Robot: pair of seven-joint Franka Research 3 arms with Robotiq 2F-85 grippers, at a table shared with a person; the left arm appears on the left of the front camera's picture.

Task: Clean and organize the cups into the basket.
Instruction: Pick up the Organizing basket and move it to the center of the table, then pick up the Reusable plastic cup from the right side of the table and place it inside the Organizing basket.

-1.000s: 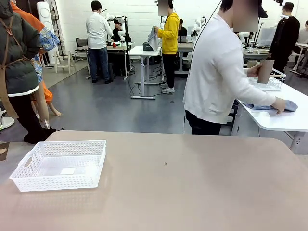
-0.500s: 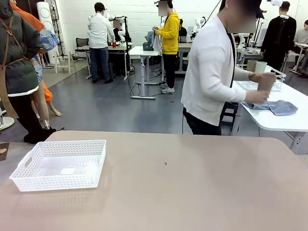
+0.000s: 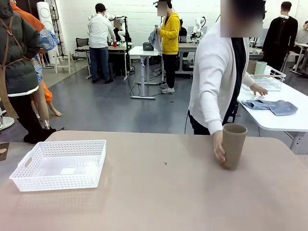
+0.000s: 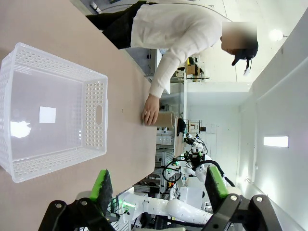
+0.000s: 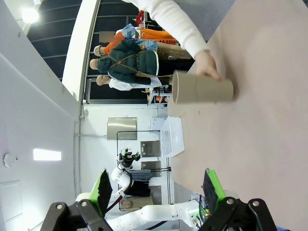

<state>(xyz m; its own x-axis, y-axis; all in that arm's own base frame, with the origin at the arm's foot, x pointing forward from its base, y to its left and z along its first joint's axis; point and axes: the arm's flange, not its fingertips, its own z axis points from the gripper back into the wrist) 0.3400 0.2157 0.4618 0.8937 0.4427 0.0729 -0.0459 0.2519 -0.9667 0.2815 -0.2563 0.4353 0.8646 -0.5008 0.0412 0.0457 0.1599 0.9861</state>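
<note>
A tan-brown cup [image 3: 234,145] stands upright on the table's far right part, with a person's hand [image 3: 218,146] still around its side. The white lattice basket [image 3: 57,180] sits at the left with nothing in it. In the left wrist view my left gripper [image 4: 159,185] is open and holds nothing; the basket [image 4: 96,113] lies close ahead of it and the cup [image 4: 163,119] farther off. My right gripper [image 5: 156,186] is open too, raised off the table, facing the cup [image 5: 204,88] and the hand [image 5: 207,65]. A mint cup [image 3: 260,69] stands on the side table behind.
The person in a white top stands at the far edge. Behind on the right, a white side table [image 3: 284,121] carries a blue cloth [image 3: 270,106], a wire basket [image 3: 270,81] and another tan cup [image 3: 251,66]. Bare tan tabletop [image 3: 159,192] stretches between basket and cup.
The person turned from the side table, brought the tan cup over and set it on the main table at the far right. The basket has not moved.
</note>
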